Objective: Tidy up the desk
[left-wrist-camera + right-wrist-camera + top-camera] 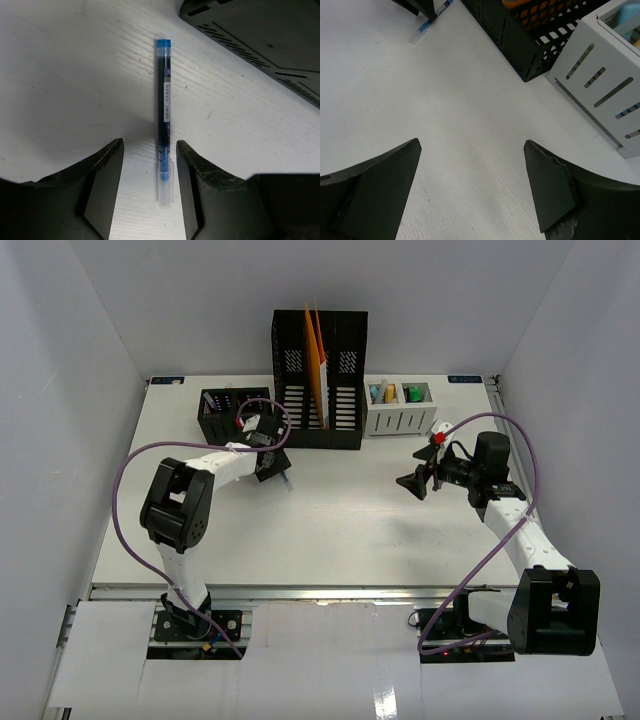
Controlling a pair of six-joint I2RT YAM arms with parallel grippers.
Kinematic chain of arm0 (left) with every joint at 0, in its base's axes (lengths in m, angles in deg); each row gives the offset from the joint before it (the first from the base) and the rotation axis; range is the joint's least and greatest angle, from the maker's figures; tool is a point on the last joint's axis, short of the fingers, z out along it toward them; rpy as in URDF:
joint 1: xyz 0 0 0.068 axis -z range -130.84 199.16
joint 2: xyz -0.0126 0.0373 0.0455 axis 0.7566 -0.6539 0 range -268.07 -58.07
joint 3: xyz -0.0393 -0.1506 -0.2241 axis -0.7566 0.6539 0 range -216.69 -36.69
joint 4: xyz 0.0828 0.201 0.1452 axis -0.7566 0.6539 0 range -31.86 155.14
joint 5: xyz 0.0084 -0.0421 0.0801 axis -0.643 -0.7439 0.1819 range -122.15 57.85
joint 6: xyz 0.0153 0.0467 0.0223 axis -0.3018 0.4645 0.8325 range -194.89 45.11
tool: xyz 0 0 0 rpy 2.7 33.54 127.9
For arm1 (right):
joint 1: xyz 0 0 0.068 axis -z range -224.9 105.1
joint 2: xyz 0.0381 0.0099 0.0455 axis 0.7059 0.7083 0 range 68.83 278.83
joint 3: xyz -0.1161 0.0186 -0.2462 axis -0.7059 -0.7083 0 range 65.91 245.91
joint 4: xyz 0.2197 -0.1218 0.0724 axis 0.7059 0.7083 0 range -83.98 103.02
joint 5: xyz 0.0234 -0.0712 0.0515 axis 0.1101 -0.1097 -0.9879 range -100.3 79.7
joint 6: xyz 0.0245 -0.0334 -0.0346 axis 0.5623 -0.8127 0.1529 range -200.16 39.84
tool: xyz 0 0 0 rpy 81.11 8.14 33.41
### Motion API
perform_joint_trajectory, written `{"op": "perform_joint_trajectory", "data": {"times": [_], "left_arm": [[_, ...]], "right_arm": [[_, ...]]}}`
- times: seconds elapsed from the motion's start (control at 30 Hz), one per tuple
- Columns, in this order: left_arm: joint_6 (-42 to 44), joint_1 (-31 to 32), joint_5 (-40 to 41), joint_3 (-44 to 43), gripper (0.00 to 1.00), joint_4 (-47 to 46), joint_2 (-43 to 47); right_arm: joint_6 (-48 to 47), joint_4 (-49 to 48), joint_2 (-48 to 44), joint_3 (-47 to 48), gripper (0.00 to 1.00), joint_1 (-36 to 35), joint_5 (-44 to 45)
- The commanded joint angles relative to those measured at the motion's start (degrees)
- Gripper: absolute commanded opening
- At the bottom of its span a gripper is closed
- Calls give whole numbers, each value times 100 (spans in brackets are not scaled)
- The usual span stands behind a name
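The white desk point(350, 530) holds a blue pen with a clear cap point(164, 100), lying flat just in front of the black file holder point(320, 390). My left gripper point(149, 145) is open and low over the desk, one finger on either side of the pen's capped end, neither touching it. In the top view the left gripper point(270, 464) sits over the pen point(285, 481). My right gripper point(412, 483) is open and empty, held above the right half of the desk; its own view point(471, 145) shows bare desk between the fingers and the pen point(427, 24) far off.
The black file holder holds orange folders point(318, 355). A small black tray point(225, 405) stands left of it, a white slotted organizer point(400, 410) with coloured items to its right. White walls enclose the desk; a metal rail point(300, 592) runs along the near edge.
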Motion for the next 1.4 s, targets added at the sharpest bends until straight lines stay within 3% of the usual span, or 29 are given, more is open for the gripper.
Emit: {"op": "perform_joint_trajectory", "data": {"times": [0.0,0.27,0.3,0.4,0.73,0.87,1.07,1.2,1.37], "left_arm": [[208,27,-139,-171,58,-145,55],[312,30,-29,-940,58,557,-691],[359,26,-45,-995,55,614,-763],[506,27,-121,-1002,30,688,-841],[1208,27,434,-465,22,777,-524],[1467,26,467,-8,13,661,-27],[2064,25,-290,913,2,-194,1434],[2585,-92,-918,1325,0,-991,2330],[2842,-671,-1444,1240,0,-1467,2720]], "right_arm": [[-26,50,-1,243,90,35,-73],[-43,59,-14,251,90,40,-69],[-43,60,-20,251,90,44,-65],[-43,59,-27,251,90,44,-73],[-34,59,-53,251,90,44,-100],[-34,58,-53,243,90,53,-98],[-25,50,-36,242,90,53,-83],[-17,46,-27,238,90,53,-91],[1,34,-45,234,90,62,-91]]}}
